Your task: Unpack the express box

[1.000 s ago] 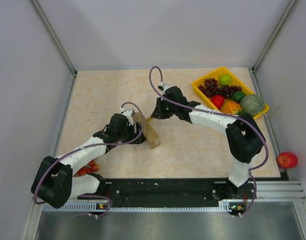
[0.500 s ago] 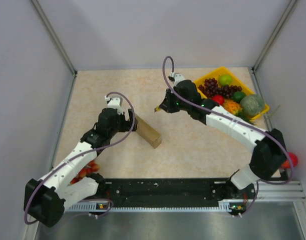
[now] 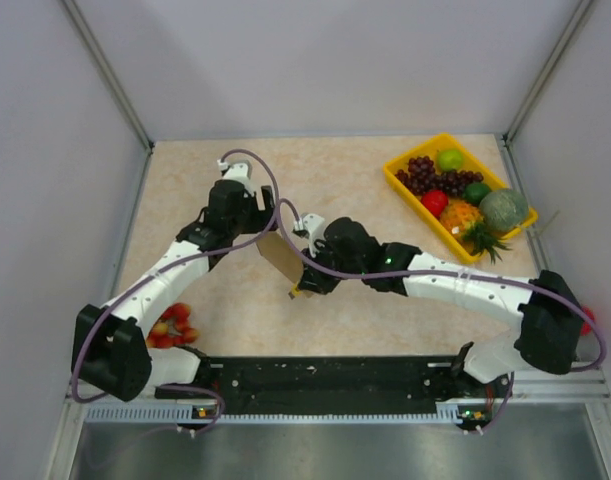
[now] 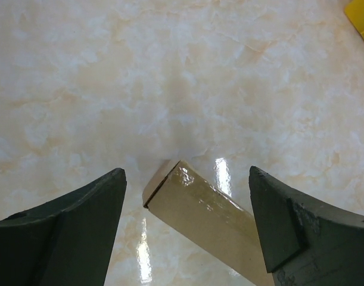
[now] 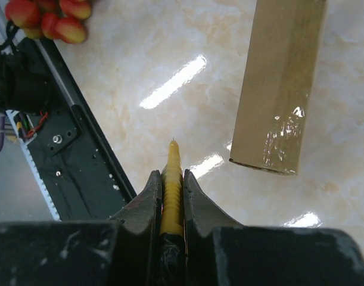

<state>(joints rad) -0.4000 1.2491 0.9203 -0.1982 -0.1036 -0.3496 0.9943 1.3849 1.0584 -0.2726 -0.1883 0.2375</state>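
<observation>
The express box [image 3: 281, 258] lies on the marbled tabletop [image 3: 385, 300] between the two arms, its long axis running diagonally from far-left to near-right. The left claw [image 4: 184, 223] hangs over the far end with its jaws spread wide, that box end sitting in the gap, touching neither finger as far as I can see. The right claw [image 5: 171, 185] is clamped shut on a thin yellow blade-like tool [image 5: 171, 179], its tip aimed just beside the taped near end of the box. So each arm covers one end, and the right one looks set to slit the tape. Half a second ago the right arm was up near the yellow fruit tray [image 3: 410, 200]; now it has swung in to the box, and the left claw has moved toward the far side of the table
</observation>
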